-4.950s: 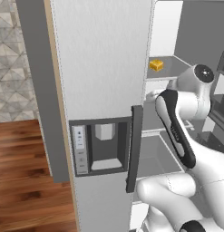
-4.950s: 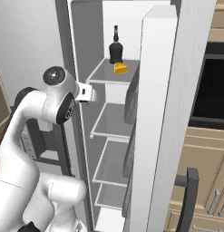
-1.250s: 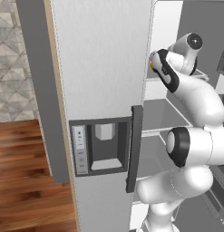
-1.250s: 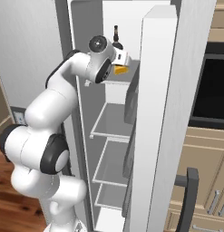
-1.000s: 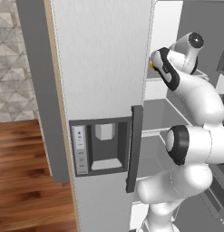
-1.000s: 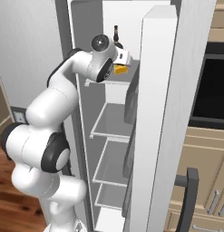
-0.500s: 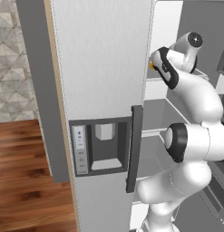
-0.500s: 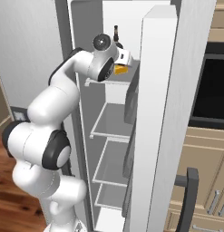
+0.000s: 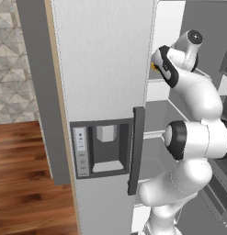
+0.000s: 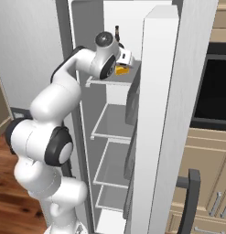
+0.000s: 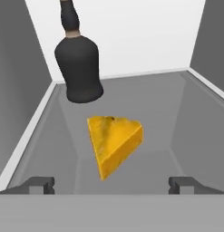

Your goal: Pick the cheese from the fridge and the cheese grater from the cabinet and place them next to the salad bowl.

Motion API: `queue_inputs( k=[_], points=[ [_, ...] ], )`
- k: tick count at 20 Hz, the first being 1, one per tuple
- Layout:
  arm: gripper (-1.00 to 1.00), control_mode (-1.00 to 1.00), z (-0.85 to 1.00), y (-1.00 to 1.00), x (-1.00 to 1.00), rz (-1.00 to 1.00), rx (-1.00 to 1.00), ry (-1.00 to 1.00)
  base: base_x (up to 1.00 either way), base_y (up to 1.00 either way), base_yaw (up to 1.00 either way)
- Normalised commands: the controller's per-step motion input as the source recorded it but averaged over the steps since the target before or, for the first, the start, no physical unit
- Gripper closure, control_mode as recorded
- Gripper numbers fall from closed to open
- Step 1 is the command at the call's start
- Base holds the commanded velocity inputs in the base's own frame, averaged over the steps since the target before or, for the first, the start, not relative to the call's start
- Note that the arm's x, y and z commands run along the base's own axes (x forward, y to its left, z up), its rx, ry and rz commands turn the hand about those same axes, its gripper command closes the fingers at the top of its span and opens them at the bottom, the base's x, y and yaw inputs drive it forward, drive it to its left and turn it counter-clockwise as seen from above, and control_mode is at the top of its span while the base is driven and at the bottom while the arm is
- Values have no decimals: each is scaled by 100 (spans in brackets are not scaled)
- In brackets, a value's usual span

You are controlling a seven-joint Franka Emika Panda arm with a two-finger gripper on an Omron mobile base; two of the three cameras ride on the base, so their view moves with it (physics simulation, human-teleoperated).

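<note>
Spreading wide, the fingers flank the cheese; the dark bottle's top is cut off.

We see the cheese lying on the top shelf inside the fridge, its tip toward the camera in the hand view. Behind it and a little to the left stands a bottle, apart from it. The pincer sits just before the cheese, 1 fingertip on each side. 3 more shelves lie below.
</note>
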Motion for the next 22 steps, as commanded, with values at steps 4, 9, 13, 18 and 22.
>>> queue_inputs(
  k=[4, 9, 13, 18, 22],
  points=[
    [-100, -100, -3, 0, 14, 0, 3, 3, 0, 0, 0],
    [-100, -100, -7, 0, 21, 0, 2, 9, 0, 0, 0],
    [-100, -100, -5, 0, 28, 0, 3, 5, 0, 0, 0],
    [-100, -100, -6, 0, 21, 0, 1, 7, 0, 0, 0],
    [-100, -100, -3, 0, 15, 0, 3, 4, 0, 0, 0]
  ],
)
